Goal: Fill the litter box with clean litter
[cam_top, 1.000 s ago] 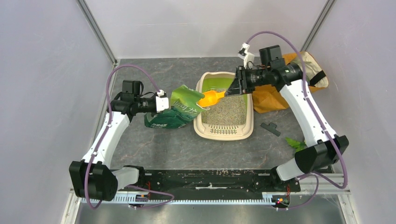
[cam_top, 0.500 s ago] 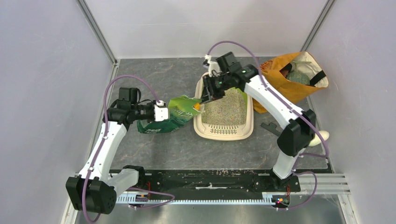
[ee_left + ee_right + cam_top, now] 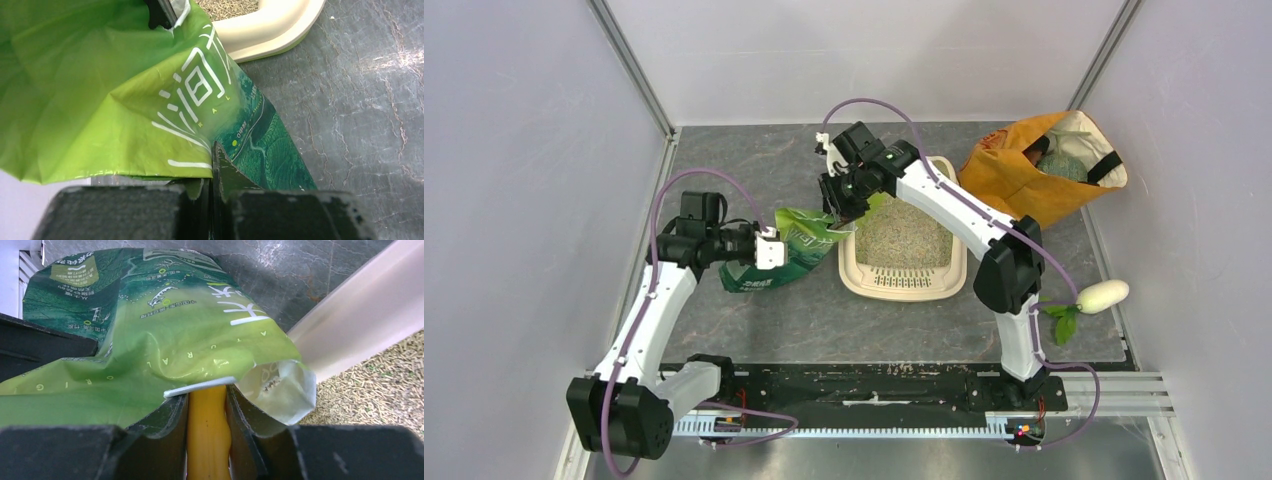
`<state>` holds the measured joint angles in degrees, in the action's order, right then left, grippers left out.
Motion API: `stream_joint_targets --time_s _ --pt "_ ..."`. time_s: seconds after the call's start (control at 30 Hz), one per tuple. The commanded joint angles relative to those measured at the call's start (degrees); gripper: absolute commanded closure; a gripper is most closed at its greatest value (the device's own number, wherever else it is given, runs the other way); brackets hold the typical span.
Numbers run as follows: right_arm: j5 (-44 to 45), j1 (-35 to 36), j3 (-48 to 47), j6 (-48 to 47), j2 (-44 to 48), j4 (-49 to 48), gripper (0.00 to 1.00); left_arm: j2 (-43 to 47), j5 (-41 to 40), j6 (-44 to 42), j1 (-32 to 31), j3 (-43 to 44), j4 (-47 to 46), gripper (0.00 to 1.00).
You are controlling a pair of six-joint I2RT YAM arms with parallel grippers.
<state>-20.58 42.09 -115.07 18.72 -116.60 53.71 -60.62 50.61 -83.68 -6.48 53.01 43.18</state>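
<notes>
We log this as a robotics lab test cell, not a home. The dark grey marbled tabletop (image 3: 804, 310) is boxed in by plain pale walls (image 3: 874, 50) on its left, far and right sides, with bare metal posts (image 3: 629, 62) at its far corners. Along its near edge a black mounting rail (image 3: 874, 385) carries a white left arm (image 3: 649, 310) and right arm (image 3: 944, 200). Purple cables (image 3: 864, 101) loop above the tabletop.

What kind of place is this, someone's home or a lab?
Likely a lab test booth, not a home: two robot arms bolted to a rail, blank panel walls enclosing the table, and a litter box staged beside a green litter bag.
</notes>
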Motion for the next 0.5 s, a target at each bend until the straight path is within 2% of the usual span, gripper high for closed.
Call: stream_joint_targets --time_s 0.0,0.13,0.23,0.47 --pt "0.49 3.1 -0.19 -1.11 -3.88 -1.26 1.0 -1.1 2.73 -3.29 -0.33 -1.33 -1.68 0.98" --pt "-8.69 2.85 5.14 0.15 -3.61 -8.45 1.0 -1.82 2.86 -3.2 -0.29 -1.81 -2.34 0.98" --pt "-15.26 2.12 10.57 1.82 -1.1 -18.47 1.0 -2.15 3.09 -3.02 -0.29 -2.45 -3.26 0.98" --pt "-27.63 0.87 16.76 13.06 0.45 -38.49 1.0 -3.03 3.62 -1.43 -0.29 -2.91 -4.82 0.98"
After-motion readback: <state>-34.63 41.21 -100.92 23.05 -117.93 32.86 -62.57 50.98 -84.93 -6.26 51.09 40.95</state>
